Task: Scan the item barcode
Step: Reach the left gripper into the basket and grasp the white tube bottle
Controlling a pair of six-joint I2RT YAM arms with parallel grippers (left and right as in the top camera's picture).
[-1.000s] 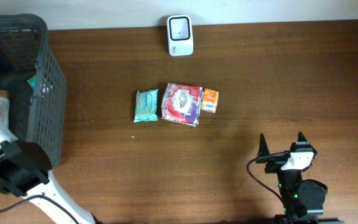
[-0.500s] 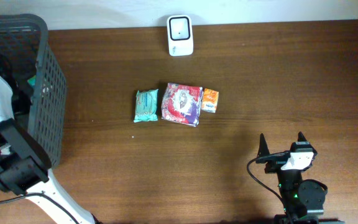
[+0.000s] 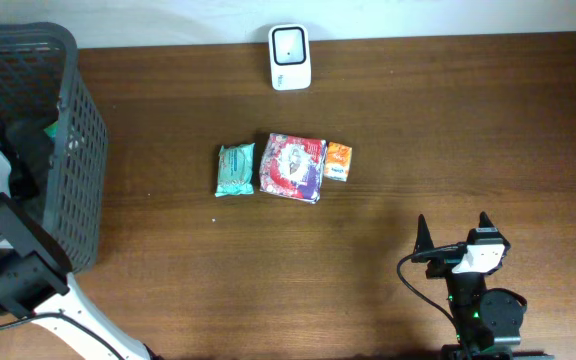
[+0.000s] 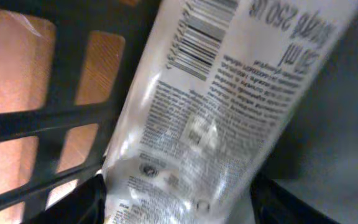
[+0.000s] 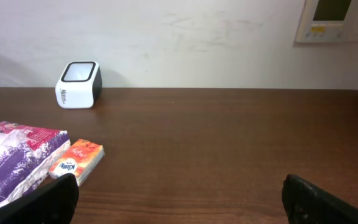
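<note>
Tube (image 4: 229,112), white, soft-walled, with printed text and barcode (image 4: 197,34) facing the left wrist camera. It lies inside the grey basket (image 3: 78,150) at the left edge of the worktop (image 3: 468,130), against the mesh wall. Left tool (image 4: 179,208) is down in the basket, its fingers (image 4: 86,208) flanking the tube's lower part. Jaws partly parted; cannot tell whether they press it. Scanner (image 3: 289,57) at the far edge, well apart from the basket. In front of the scanner, in a row: green packet (image 3: 234,170), red-purple pack (image 3: 293,167), orange packet (image 3: 338,161). Right tool (image 3: 453,235) at near right, spread wide, holding nothing.
</note>
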